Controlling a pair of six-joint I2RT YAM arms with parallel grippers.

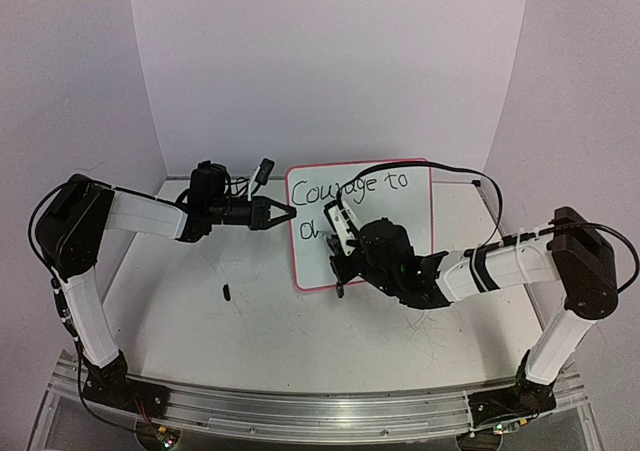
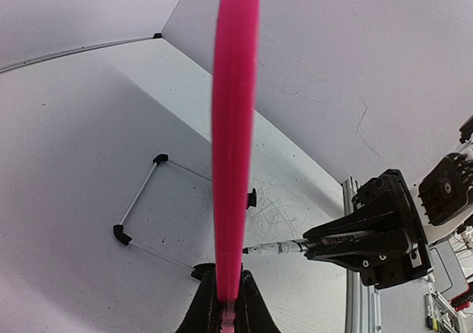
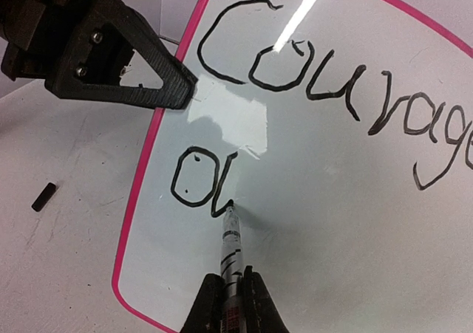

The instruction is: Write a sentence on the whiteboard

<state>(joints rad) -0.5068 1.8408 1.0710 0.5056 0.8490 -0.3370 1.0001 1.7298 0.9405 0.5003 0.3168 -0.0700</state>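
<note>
The small glossy white rectangular whiteboard (image 1: 405,216) with its thin red-pink rounded frame sits at the centre of the top view, just right of the middle. Black handwriting reads "Courage to" along its top line, and two letters, "ol" or "ou", start a second line at lower left (image 3: 332,200). From the left wrist view it shows edge-on (image 2: 235,126), a pink strip rising from bottom centre.

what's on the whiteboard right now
Black handwriting on the whiteboard: "Courage to" on top, then "o" and a part-drawn letter below, with the marker tip touching its end. The left jaws clamp the pink left edge. From above, the right arm covers the lower middle.
</note>
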